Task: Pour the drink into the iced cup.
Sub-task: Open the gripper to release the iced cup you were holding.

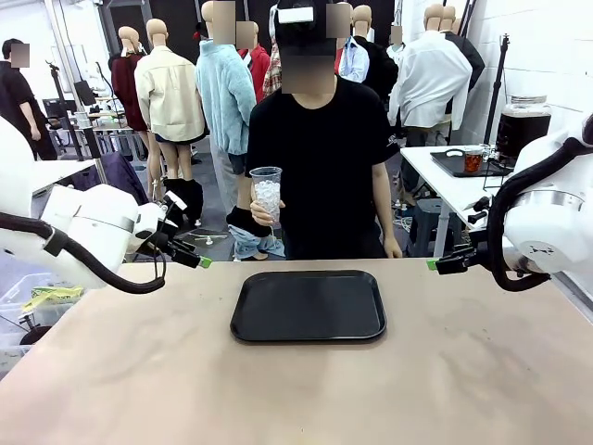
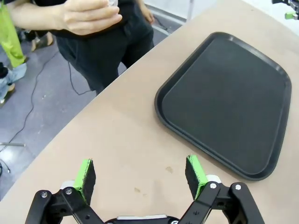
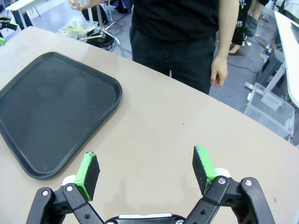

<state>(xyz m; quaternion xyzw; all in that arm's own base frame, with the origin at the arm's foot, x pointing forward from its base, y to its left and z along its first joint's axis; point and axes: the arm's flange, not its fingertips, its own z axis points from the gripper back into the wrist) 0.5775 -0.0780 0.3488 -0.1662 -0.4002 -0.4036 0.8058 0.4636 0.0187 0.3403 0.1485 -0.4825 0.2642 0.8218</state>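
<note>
So nothing's poured yet. Black tray (image 1: 308, 306) sits bare mid-table and serves as landmark. Person stands just behind tray's far edge, holding clear iced cup (image 1: 267, 192) up at chest height in one hand (image 1: 263, 212), prob. about to set it down or offer it; other hand (image 3: 218, 74) hangs at their side. Left gripper (image 2: 140, 173) hovers off tray's left side, pads spread wide apart, nothing between them; likely parked to leave the tray free. Right gripper (image 3: 145, 171) mirrors it off tray's right side, pads also wide apart and empty. Drink: a small clear glass of reddish-brown liquid stands on a side table well behind and right of tray, apparently beyond either arm for now.
</note>
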